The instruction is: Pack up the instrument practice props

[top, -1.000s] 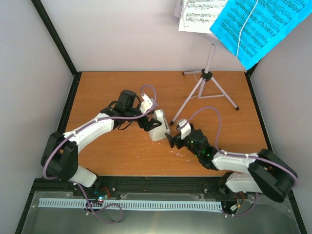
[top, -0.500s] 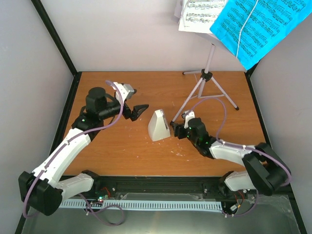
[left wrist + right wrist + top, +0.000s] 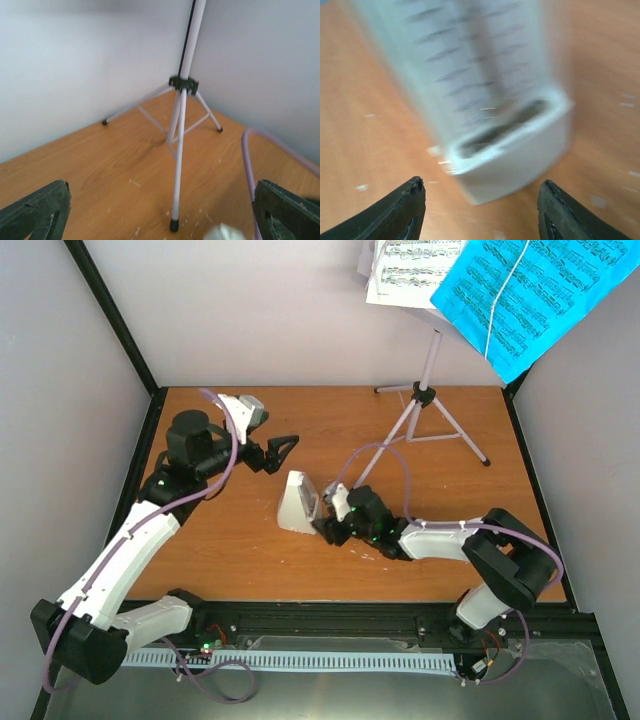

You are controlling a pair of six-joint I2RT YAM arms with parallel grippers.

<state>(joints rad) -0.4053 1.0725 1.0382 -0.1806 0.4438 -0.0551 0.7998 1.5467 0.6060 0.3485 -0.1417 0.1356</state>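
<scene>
The white pyramid metronome (image 3: 296, 502) stands on the wooden table left of centre. It fills the right wrist view as a blurred white body (image 3: 490, 100). My right gripper (image 3: 328, 522) is open just to the metronome's right, with its fingertips (image 3: 405, 210) spread on either side of the base and not closed on it (image 3: 480, 212). My left gripper (image 3: 282, 448) is open and empty, above and behind the metronome. It faces the lilac tripod music stand (image 3: 420, 405), whose legs show in the left wrist view (image 3: 179, 150). White pages (image 3: 410, 270) and bright-blue pages (image 3: 530, 295) sit on its tray at the top.
The table (image 3: 220, 560) is enclosed by pale walls at the back and both sides. The stand's near leg foot (image 3: 174, 225) rests just right of the metronome. A lilac cable (image 3: 250, 165) loops at the right of the left wrist view.
My left gripper rose away from the metronome and drew back to the left. My right arm reached left to the metronome, which has shifted left across the table.
</scene>
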